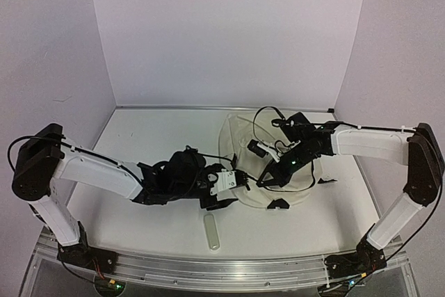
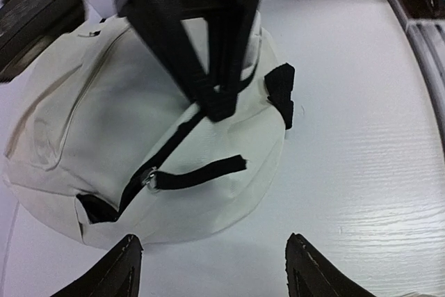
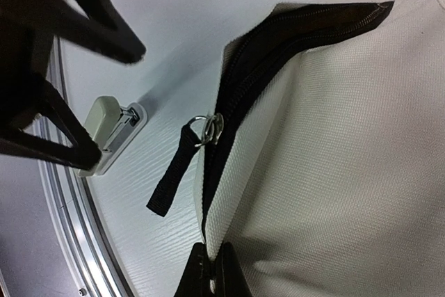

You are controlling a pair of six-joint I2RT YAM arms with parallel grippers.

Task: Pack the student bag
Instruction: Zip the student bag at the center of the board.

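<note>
From above, one backpack (image 1: 238,142) lies on the table (image 1: 149,137), right of centre, between my two arms. My left gripper (image 1: 235,184) sits at its near left edge and my right gripper (image 1: 264,179) is over it. One stapler (image 1: 212,232) lies apart, nearer my bases.

From my left wrist, my two left fingers stand spread with nothing between them, just short of the backpack. One zipper pull (image 2: 198,173) lies on the fabric.

From my right wrist, my right fingers are clenched on the backpack beside its one zipper.
</note>
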